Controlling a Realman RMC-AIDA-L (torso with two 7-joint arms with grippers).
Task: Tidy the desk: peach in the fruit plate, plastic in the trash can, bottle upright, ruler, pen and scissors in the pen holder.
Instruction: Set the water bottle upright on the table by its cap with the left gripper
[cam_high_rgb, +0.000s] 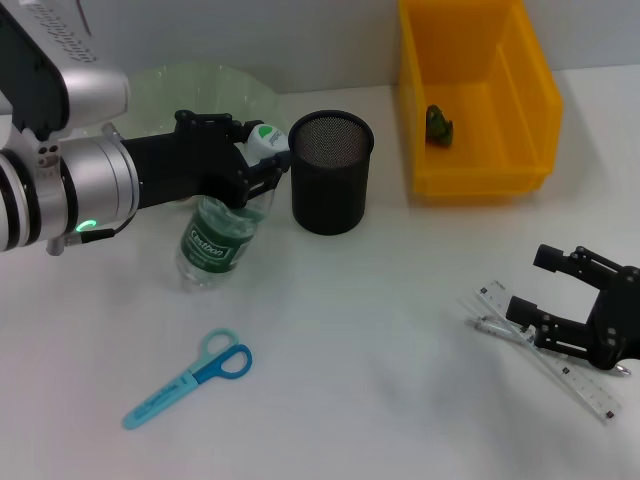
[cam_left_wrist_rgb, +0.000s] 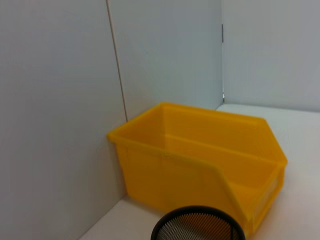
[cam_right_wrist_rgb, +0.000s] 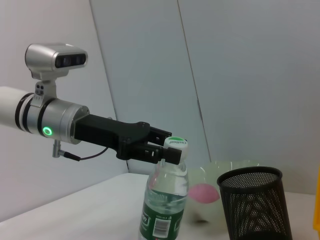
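A clear bottle (cam_high_rgb: 214, 240) with a green label is held tilted beside the black mesh pen holder (cam_high_rgb: 331, 170). My left gripper (cam_high_rgb: 266, 156) is shut on its neck just under the white cap, as the right wrist view shows (cam_right_wrist_rgb: 169, 152). The pink peach (cam_right_wrist_rgb: 204, 193) lies in the pale green fruit plate (cam_high_rgb: 205, 83). Green crumpled plastic (cam_high_rgb: 438, 123) sits in the yellow trash can (cam_high_rgb: 480, 100). Blue scissors (cam_high_rgb: 190, 378) lie at the front left. At the right, my right gripper (cam_high_rgb: 535, 285) is open just above the clear ruler (cam_high_rgb: 560, 362) and pen (cam_high_rgb: 497, 327).
The pen holder's rim (cam_left_wrist_rgb: 197, 225) and the yellow trash can (cam_left_wrist_rgb: 200, 165) fill the left wrist view, with a wall right behind them. The left arm reaches across in front of the fruit plate.
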